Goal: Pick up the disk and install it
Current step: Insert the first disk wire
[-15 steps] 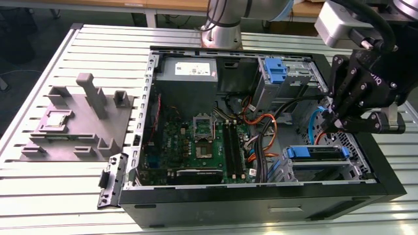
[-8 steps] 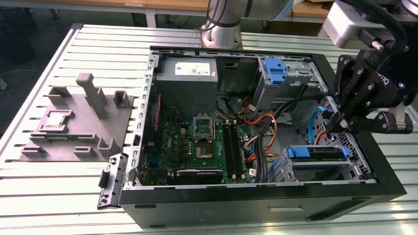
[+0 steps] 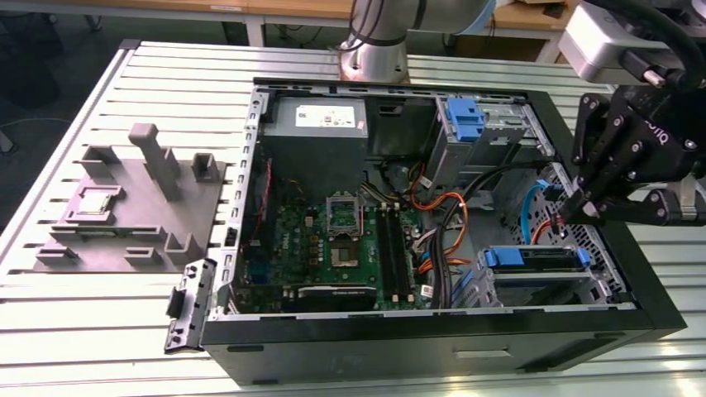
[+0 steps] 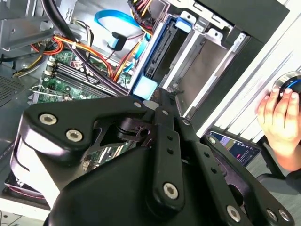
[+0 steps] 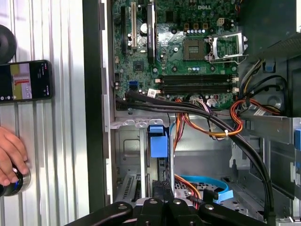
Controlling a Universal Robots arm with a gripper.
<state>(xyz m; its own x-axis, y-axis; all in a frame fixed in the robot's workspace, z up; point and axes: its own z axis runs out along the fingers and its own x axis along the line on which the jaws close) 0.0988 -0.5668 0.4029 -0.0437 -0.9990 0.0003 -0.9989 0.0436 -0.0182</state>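
- Blue plastic is framing the disk, which is sitting low in the drive cage at a corner of the open computer case, towards the exterior view's right
- Gripper is hanging just above and beside that disk, apart from it as far as the exterior view is showing; its jaws are appearing clenched together with nothing between them, and both wrist views are agreeing on this
- Judgement on the step: the pick-up is looking finished and the work is standing at the seating stage, since the disk is lying inside the cage and not on the slatted table; whether it is fully home is not something these views are settling
- Judgement on what completing the seating is calling for: a straight, square press along the cage rails on the blue carrier, keeping clear of the orange and black cables that are running close by
- Disk appearance: a dark body is showing between the blue carrier ends in the exterior view; in the second wrist view it is presenting edge-on, a dark slab in a blue frame with a pale blue tab at its near end; no label is showing
- Surroundings: a person's hand is resting on a round device on the table outside the case, beside a phone; the green motherboard is lying exposed
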